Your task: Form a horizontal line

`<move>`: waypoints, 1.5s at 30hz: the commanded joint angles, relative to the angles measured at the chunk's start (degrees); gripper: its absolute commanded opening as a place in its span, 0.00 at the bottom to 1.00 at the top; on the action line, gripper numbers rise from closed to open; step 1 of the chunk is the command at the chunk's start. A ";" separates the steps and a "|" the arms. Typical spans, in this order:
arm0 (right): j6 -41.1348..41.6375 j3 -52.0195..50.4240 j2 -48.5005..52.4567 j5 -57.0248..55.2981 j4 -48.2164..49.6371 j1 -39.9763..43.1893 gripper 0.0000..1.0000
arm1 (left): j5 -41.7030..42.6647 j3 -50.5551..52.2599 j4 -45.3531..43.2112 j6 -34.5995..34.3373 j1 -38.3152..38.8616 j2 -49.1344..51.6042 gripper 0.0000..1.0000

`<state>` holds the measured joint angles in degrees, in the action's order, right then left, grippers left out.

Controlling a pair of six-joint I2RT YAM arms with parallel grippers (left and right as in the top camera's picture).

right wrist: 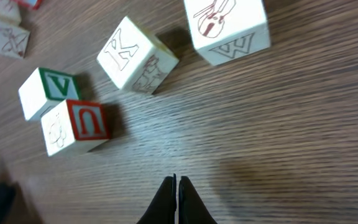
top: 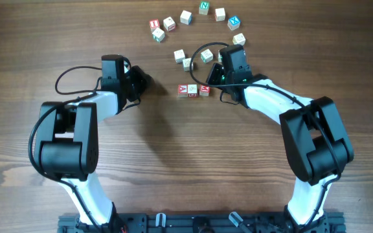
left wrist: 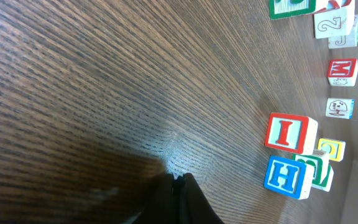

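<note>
Horizontal line (top: 193, 90) between left tool (top: 146, 82) and right tool (top: 216, 77) (both pressed together), nearer right.

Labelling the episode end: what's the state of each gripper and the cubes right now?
left gripper, shut, holding nothing
right gripper, shut, holding nothing
row of three cubes, side by side in a horizontal line, clear of both grippers
red U cube, resting on the table, against the green V cube
K cube, resting on its own, turned askew
</note>
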<state>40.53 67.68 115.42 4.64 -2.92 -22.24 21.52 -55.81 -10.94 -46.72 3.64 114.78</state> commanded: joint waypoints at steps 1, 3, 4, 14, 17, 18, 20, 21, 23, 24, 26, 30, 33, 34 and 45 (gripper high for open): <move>-3.10 -0.31 1.07 4.35 0.57 -0.04 0.04 | -1.44 0.70 0.46 1.33 -0.22 -0.90 0.04; -3.13 -0.31 1.07 5.70 0.50 -0.04 0.04 | -1.44 0.70 0.46 1.33 -0.22 -0.90 0.04; -3.26 -0.31 1.07 6.27 0.48 -0.04 0.04 | -1.44 0.70 0.46 1.33 -0.22 -0.90 0.04; -4.63 -0.31 1.07 8.63 0.09 -0.09 0.05 | -1.46 0.70 0.42 1.33 -0.22 -0.90 0.04; -5.95 -0.31 1.07 10.82 0.09 -0.09 0.05 | -1.44 0.70 0.42 1.33 -0.22 -0.90 0.04; -6.01 -0.31 1.07 11.08 -0.04 -0.11 0.05 | -1.44 0.70 0.39 1.33 -0.22 -0.90 0.04; -6.03 -0.31 1.07 11.15 -0.31 -0.09 0.05 | -1.46 0.70 0.39 1.33 -0.22 -0.90 0.04; -6.01 -0.31 1.07 11.15 -0.33 -0.11 0.04 | -1.46 0.70 0.39 1.33 -0.22 -0.90 0.04; -6.03 -0.31 1.07 11.45 -0.55 -0.11 0.05 | -1.46 0.70 0.39 1.33 -0.22 -0.90 0.04; -6.01 -0.31 1.07 12.20 -0.94 -0.11 0.05 | -1.46 0.70 0.37 1.33 -0.22 -0.90 0.04; -6.05 -0.31 1.07 12.35 -1.01 -0.22 0.05 | -1.44 0.70 0.24 1.33 -0.22 -0.90 0.04; -7.13 -0.28 1.07 12.46 -0.48 -0.72 0.04 | -1.44 0.70 0.26 1.33 -0.22 -0.90 0.04; -7.80 -0.28 1.07 12.87 0.09 -1.07 0.04 | -1.44 0.70 0.26 1.33 -0.22 -0.90 0.04; -7.80 -0.28 1.07 12.85 0.20 -1.05 0.05 | -1.44 0.70 0.26 1.33 -0.22 -0.90 0.04; 0.85 0.02 -4.50 -5.05 -8.92 -0.42 0.04 | -1.44 0.70 0.28 1.36 -0.22 -0.90 0.04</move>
<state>35.86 67.68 114.93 11.35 -8.32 -23.05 21.50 -55.81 -10.94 -46.72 3.64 114.78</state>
